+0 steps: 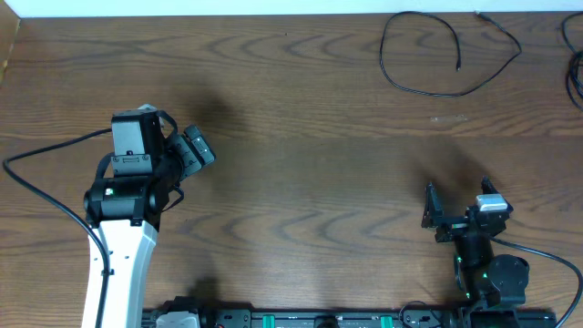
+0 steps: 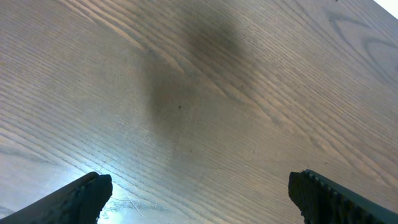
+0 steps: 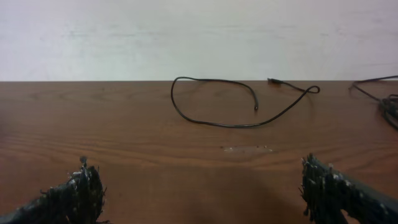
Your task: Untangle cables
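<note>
Left claw (image 1: 195,150) hangs over bare counter (image 1: 301,118), jaws apart, holding nothing. Right claw (image 1: 458,200) stands near the front edge, jaws likewise apart and empty, facing the far right corner. There a black cable (image 1: 437,94) lies alone in one open loop, clear of any other cord: judged separated. A second black cable (image 1: 576,77) bunches at the right edge, mostly out of frame; whether it is tangled cannot be told. Neither claw touches a cable.

Wood-grain table (image 1: 301,109), faint sheen, thin matt black cable (image 3: 236,126)
</note>
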`<action>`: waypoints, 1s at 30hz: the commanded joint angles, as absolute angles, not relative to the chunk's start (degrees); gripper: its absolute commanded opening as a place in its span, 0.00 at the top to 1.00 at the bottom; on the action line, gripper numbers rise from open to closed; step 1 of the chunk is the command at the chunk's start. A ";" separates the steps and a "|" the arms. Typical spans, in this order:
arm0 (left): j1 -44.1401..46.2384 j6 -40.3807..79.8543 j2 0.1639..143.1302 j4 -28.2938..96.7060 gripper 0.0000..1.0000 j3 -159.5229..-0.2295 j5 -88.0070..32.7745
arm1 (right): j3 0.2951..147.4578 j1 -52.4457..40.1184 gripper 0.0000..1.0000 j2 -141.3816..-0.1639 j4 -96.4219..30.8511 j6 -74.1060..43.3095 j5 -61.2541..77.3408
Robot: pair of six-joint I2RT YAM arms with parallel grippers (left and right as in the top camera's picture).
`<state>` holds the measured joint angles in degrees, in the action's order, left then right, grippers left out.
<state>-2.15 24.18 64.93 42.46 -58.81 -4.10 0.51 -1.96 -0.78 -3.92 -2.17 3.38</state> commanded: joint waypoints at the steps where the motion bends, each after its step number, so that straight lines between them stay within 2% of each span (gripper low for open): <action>1: -2.39 24.29 64.73 42.63 0.02 -59.20 -3.38 | 0.32 -2.28 0.01 -0.82 -4.12 -2.74 2.48; 30: -2.42 24.29 64.73 42.85 0.02 -59.20 -2.28 | 0.32 -2.28 0.01 -0.82 -4.12 -2.74 2.48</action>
